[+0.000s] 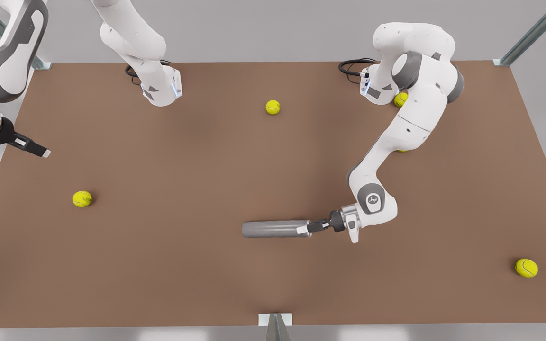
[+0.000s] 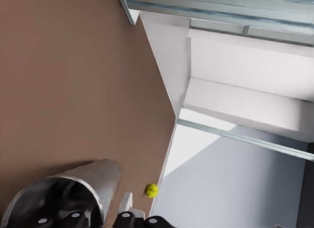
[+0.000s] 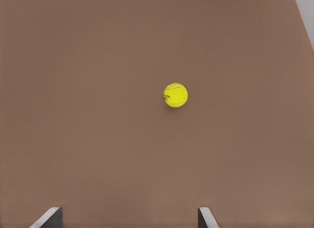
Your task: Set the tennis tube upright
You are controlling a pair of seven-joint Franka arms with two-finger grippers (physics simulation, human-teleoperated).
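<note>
The tube point(image 1: 275, 229) lies flat mid-desk point(image 1: 197, 156), its end pinched by the left pincer point(image 1: 307, 228), a rim-only hold that could slip as it tips up, while the right pincer point(image 1: 40, 151) waits, fingers spread.

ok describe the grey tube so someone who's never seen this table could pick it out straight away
On the brown table, look near the middle, a little to the front of centre. There the long grey metallic tennis tube lies on its side, with the left gripper at its end. Everything else loose on the table is a small yellow-green tennis ball.
</note>
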